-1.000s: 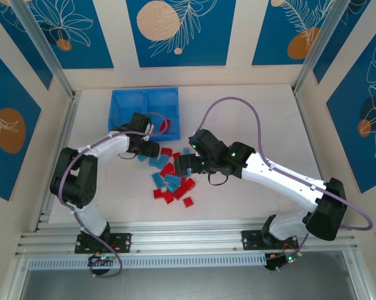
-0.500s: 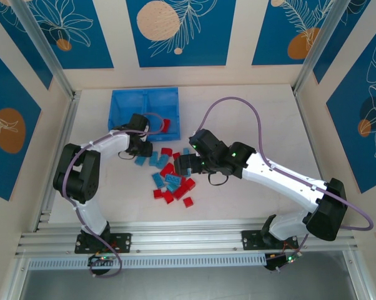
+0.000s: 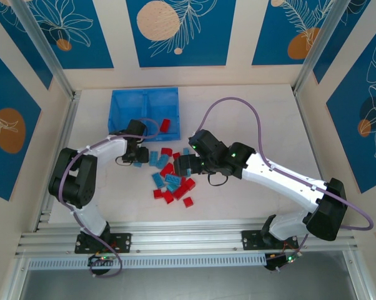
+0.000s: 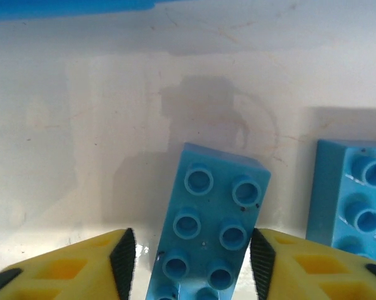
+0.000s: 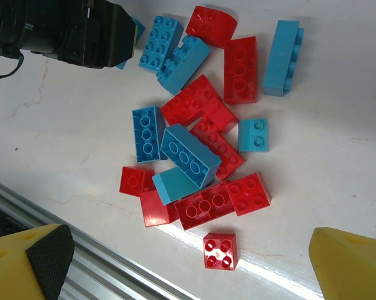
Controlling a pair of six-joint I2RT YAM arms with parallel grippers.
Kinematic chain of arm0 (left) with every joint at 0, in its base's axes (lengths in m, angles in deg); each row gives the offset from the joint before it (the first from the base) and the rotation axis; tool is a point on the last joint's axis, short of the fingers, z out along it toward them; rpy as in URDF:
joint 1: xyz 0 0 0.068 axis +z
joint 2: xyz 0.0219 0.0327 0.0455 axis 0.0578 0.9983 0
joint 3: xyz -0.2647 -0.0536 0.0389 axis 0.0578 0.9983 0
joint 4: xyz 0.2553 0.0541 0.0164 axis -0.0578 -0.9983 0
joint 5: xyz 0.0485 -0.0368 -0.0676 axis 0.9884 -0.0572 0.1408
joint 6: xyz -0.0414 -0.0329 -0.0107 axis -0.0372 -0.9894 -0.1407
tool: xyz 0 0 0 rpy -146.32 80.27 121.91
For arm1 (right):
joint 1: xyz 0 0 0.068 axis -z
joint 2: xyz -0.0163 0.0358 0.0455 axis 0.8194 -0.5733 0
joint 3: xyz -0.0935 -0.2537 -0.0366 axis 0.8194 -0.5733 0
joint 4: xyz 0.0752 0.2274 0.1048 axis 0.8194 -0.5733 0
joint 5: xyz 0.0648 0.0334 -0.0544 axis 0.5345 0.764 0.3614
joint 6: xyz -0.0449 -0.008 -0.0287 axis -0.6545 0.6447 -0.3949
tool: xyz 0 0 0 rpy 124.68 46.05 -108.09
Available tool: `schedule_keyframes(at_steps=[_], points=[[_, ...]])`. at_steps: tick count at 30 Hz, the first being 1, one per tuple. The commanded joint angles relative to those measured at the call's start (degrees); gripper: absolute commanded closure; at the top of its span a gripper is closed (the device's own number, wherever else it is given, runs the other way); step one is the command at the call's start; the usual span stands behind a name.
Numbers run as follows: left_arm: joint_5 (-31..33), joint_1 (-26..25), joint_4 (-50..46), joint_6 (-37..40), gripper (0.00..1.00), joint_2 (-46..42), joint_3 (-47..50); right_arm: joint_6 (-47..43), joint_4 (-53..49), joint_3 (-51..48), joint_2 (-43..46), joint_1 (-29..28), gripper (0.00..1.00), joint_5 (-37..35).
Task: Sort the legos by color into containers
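A pile of red and light blue legos lies mid-table, seen close up in the right wrist view. One light blue lego lies apart at the pile's left, between the fingers of my left gripper. Its right pad meets the brick and a small gap shows at the left pad. My right gripper hovers wide open over the pile, holding nothing. The blue two-compartment bin stands behind, with one red lego in its right container.
A second light blue brick lies just right of the left gripper. The bin's edge runs along the top of the left wrist view. An aluminium rail borders the table's near edge. One red brick sits apart below the pile.
My left gripper has shifted a little left, off the pile's edge, and its jaws have narrowed around the lone light blue lego. The right arm has stayed still.
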Motion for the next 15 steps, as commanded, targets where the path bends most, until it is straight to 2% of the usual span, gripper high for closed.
schedule_keyframes(at_steps=[1, 8, 15], points=[[-2.1, 0.8, 0.1, -0.4, 0.54, 1.5, 0.9, 0.8, 0.1, 0.0, 1.1, -0.7, 0.01, 0.1], [-3.3, 0.8, 0.8, -2.4, 0.72, -1.0, 1.5, -1.8, 2.5, 0.5, 0.3, -2.4, 0.02, 3.9], [1.4, 0.8, -4.9, -3.1, 0.79, -14.7, -2.6, -2.1, 1.7, 2.7, -0.6, -3.1, 0.02, 1.7]])
